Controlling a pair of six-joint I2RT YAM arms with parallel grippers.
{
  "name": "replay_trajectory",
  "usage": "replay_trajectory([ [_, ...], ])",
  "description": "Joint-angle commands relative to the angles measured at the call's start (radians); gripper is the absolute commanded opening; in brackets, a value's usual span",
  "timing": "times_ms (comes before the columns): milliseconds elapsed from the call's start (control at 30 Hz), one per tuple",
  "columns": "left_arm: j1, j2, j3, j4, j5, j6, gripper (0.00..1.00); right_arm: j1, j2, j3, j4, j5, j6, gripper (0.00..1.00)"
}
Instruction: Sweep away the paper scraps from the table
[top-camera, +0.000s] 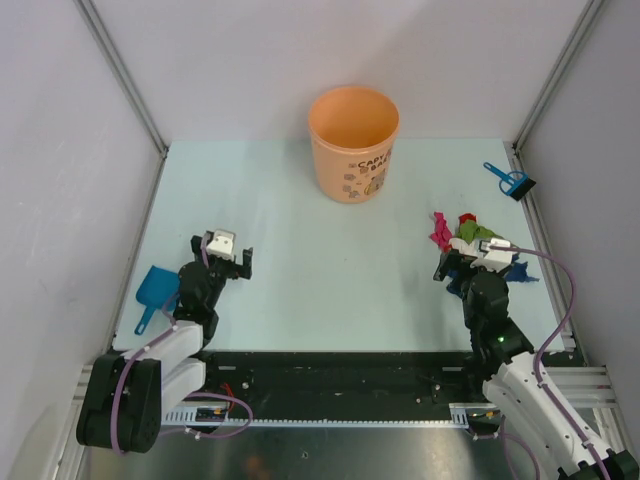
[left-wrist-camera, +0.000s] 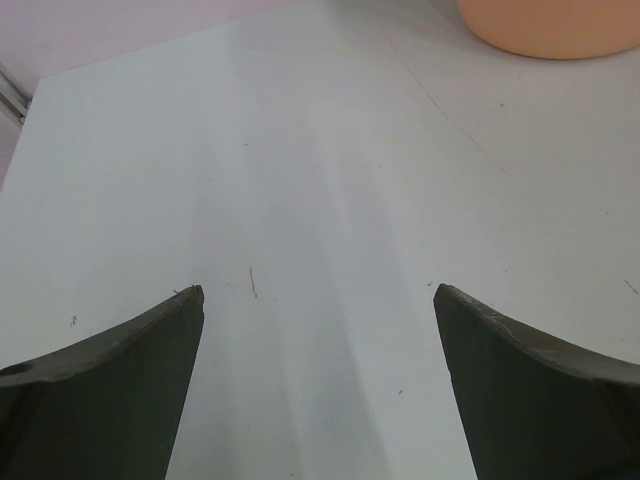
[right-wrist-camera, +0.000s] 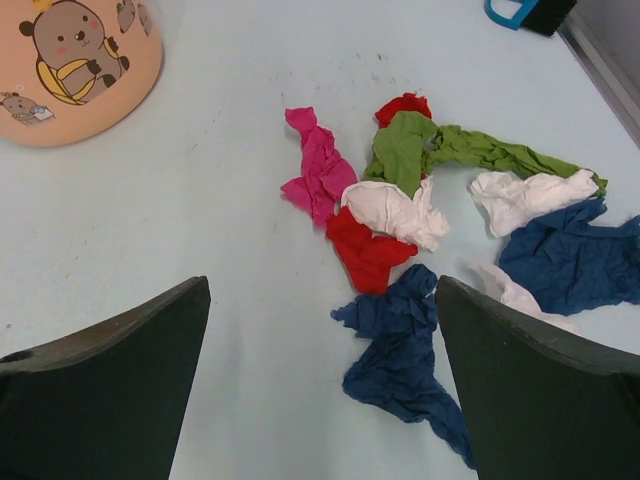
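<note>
The paper scraps (top-camera: 465, 232) lie in a loose cluster on the right side of the mint-green table (top-camera: 330, 270). In the right wrist view I see a magenta scrap (right-wrist-camera: 318, 170), red scraps (right-wrist-camera: 368, 252), green ones (right-wrist-camera: 405, 150), white ones (right-wrist-camera: 395, 212) and dark blue ones (right-wrist-camera: 400, 345). My right gripper (top-camera: 478, 264) is open and empty just at the near edge of the cluster; in its wrist view (right-wrist-camera: 320, 300) a blue scrap lies by the right finger. My left gripper (top-camera: 222, 254) is open and empty over bare table on the left, as the left wrist view (left-wrist-camera: 320, 300) shows.
An orange bucket (top-camera: 353, 142) stands at the back centre and also shows in the right wrist view (right-wrist-camera: 75, 65). A blue dustpan (top-camera: 155, 288) lies at the left edge beside the left arm. A small blue brush (top-camera: 512, 181) lies at the back right. Grey walls enclose three sides.
</note>
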Motion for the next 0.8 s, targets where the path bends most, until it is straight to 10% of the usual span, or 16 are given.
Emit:
replay_trajectory([
  [0, 0.004, 0.015, 0.039, 0.031, -0.030, -0.042, 1.00, 0.005, 0.001, 0.010, 0.053, 0.023, -0.011, 0.99],
  [333, 0.004, 0.029, 0.059, -0.001, 0.009, -0.013, 1.00, -0.031, 0.111, 0.070, 0.066, -0.095, -0.027, 1.00],
  [767, 0.024, 0.075, 0.102, -0.047, 0.021, -0.019, 1.00, -0.545, 1.008, 1.024, -0.320, -0.563, -0.120, 1.00],
])
